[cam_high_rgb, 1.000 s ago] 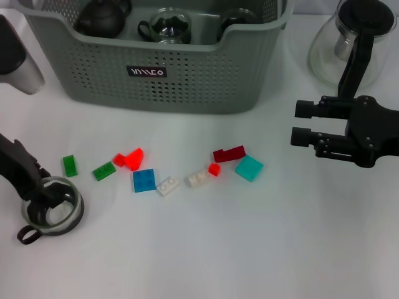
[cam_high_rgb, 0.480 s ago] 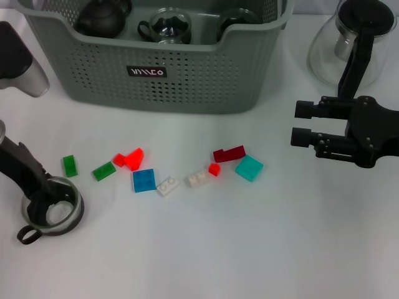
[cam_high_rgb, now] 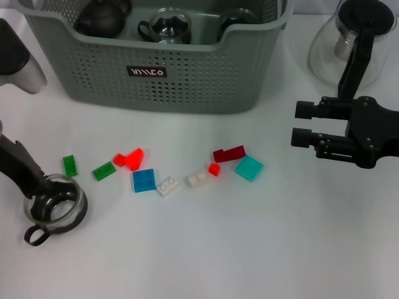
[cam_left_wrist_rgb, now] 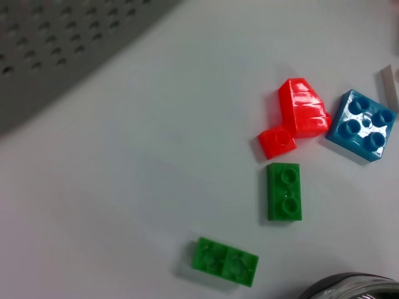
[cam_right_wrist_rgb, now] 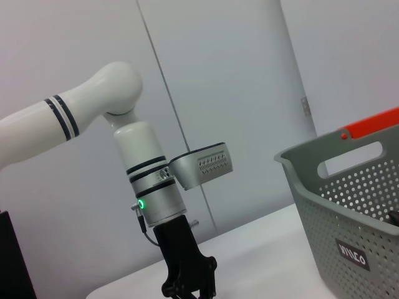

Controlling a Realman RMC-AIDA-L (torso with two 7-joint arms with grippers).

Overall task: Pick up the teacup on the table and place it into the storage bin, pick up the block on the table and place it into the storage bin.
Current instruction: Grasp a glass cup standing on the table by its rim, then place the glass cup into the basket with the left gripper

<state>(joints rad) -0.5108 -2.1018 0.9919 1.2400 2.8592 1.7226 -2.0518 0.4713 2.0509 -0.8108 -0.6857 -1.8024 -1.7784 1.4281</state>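
Pinching the rim of the glass teacup between the fingers of the left gripper, one finger dipping inside the cup, the other outside its wall; cup's black loop handle sticking out on the side nearest the robot

Holding the right gripper well off to the right with its two fingers spread apart and nothing between them, hovering in front of the glass teapot

Hiding much of the cup in the left wrist view, only a dark curved edge peeking in at the border; own fingers not showing there. Showing the left arm from afar in the right wrist view, its fingertips cut off at the edge

Lying just beyond the left jaws: two green blocks and, then the red blocks and the blue block; white blocks, a dark red block and a teal block lying farther on, toward the right jaws but apart from them

Standing behind all the blocks, well away from both jaws: the storage bin, already carrying a dark teapot and glass cups
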